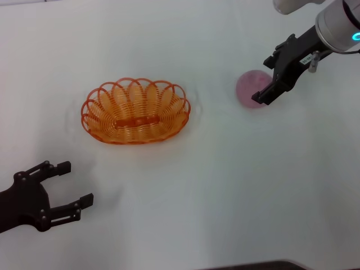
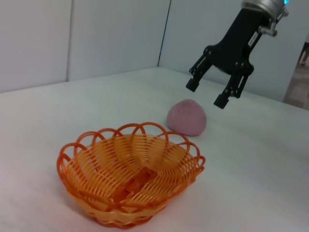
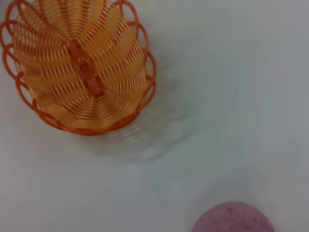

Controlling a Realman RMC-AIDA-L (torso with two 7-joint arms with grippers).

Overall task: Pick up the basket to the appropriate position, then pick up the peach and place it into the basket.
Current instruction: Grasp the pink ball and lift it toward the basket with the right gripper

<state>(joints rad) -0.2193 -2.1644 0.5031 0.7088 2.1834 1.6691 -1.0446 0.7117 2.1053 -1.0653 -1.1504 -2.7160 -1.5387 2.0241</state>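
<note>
With the basket [image 1: 135, 112] sitting empty on the white bench [image 1: 225, 185], the right end effector [image 2: 211, 91] hangs fingers apart just above the peach [image 2: 187, 117], apparently not touching, and must descend and close; the left end effector [image 1: 73, 188] idles open nearby.

Right gripper [image 1: 269, 90] raised, fingers spread (angled downward); left gripper [image 1: 72, 185] low, fingers spread.
</note>
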